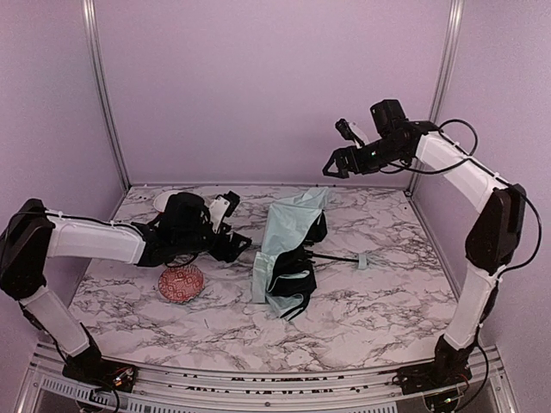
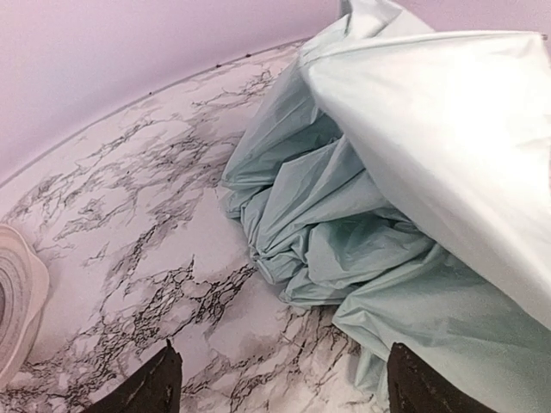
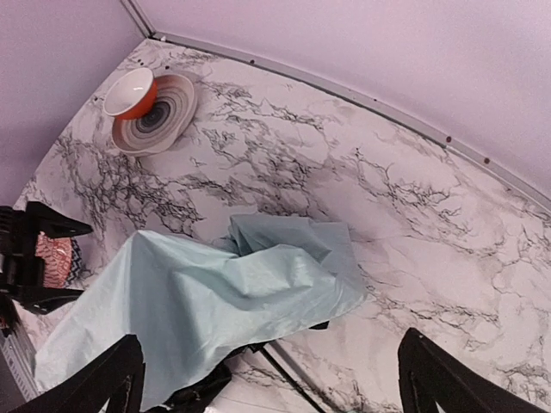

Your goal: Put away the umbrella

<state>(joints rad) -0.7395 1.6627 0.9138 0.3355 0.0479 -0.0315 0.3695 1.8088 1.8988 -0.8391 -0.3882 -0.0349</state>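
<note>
A robotics lab test cell is shown, not a lived-in room: a marble-patterned surface [image 1: 379,301] is boxed in by plain lilac walls [image 1: 275,86] framed with bare aluminium posts [image 1: 102,95]. 2 white-and-black robot arms, the left arm [image 1: 95,241] and the right arm [image 1: 469,172], are mounted on a metal rail [image 1: 258,383] at its near edge. Household items are scattered on it: an umbrella [image 1: 288,232], a patterned bowl [image 1: 181,282], and an orange bowl [image 3: 131,93] set on a striped plate [image 3: 168,120].
</note>
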